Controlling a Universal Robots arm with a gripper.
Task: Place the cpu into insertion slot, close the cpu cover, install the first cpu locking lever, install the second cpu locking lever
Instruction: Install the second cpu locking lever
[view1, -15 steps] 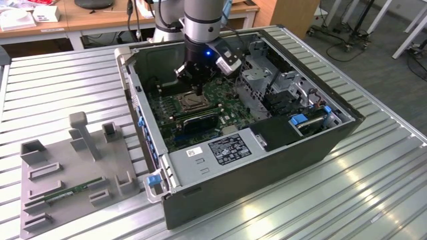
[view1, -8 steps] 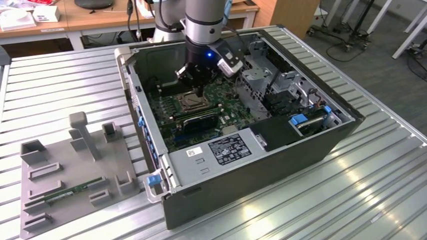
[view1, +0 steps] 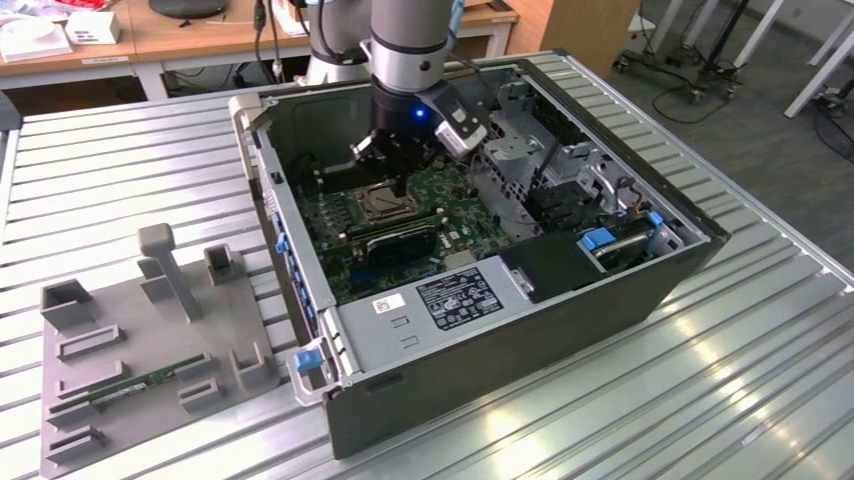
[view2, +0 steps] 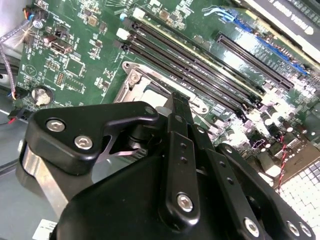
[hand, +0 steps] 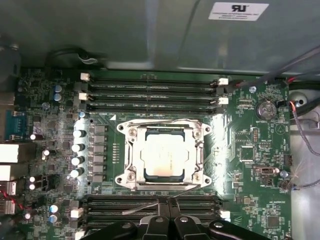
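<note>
The cpu (hand: 164, 156) is a small flat square with a dull silvery-tan top, and it lies flat in the insertion slot (hand: 141, 176) on the green motherboard (hand: 245, 165). The cpu cover (hand: 131, 152), a thin silvery frame with a square cut-out, lies down flat around the chip, so the metal top shows through the opening. A thin wire lever (hand: 165, 121) runs along the frame's 12 o'clock edge, and another (hand: 145, 206) slants away from the 6 o'clock side, over the long black memory slots (hand: 150, 92). In the exterior view the socket sits near the middle of the open computer case (view1: 400, 372), with the chip (view1: 380, 203) just at 6 o'clock from the arm's tool.

The arm (view1: 407, 45) comes straight down into the case, its wrist vertical above the board. The gripper (hand: 168, 203) hangs just beside the socket's 6 o'clock edge, its black fingers (hand: 162, 220) pressed together and pinching nothing. In the second wrist view the fingers' tip (view2: 179, 102) points at the frame's edge.
</note>
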